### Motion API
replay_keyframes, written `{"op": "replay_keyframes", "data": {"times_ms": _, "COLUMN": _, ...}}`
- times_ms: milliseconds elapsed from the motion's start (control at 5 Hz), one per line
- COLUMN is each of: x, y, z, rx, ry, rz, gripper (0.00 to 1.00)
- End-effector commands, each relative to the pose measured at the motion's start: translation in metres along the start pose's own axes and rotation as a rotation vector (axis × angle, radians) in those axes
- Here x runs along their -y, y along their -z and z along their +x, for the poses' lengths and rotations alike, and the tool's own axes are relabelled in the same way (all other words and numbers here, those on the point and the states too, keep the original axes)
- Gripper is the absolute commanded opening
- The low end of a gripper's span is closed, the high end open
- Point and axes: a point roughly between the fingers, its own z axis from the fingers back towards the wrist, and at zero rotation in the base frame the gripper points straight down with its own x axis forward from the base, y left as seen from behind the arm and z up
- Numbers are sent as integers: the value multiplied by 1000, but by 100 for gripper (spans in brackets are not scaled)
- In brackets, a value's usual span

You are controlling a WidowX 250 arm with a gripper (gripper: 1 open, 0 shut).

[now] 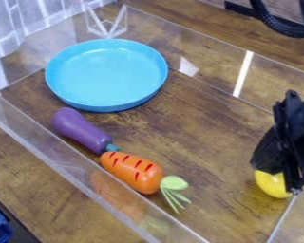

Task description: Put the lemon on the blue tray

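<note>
The blue tray (106, 74) lies at the far left of the surface (180, 112), well apart from the lemon and the claw. Nearer, and a little right of the tray's near rim, the purple toy (79, 129) and the carrot (133, 173) make a slanting line, the carrot's green leaves pointing near and right. Both sit between the left edge and the lemon, off to its left.

The lemon (272, 183) rests on the surface at the near right, right of the carrot leaves and a bit farther off than they are. The claw (261, 163) is at the right too, its dark tips just to the far side of the lemon in this view, overlapping its far edge or very close; whether they touch cannot be told. The claw is clenched, with nothing seen between its tips. So the coming move turns on this: the lemon lies to the near side of the claw, and the claw would have to open and shift nearer before closing round it.

The lemon's long axis seems to run roughly near to far, with one end toward the near edge; its far end is partly hidden, so that slant is a judgement.
</note>
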Motion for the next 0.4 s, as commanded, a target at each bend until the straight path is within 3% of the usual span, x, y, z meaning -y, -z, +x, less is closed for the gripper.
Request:
{"op": "replay_keyframes", "data": {"times_ms": 0, "x": 2, "y": -29, "z": 2, "rx": 92, "ry": 55, "rz": 75, "gripper": 0}}
{"op": "replay_keyframes", "data": {"times_ms": 200, "x": 3, "y": -19, "z": -1, "rx": 97, "ry": 107, "rz": 96, "gripper": 0}}
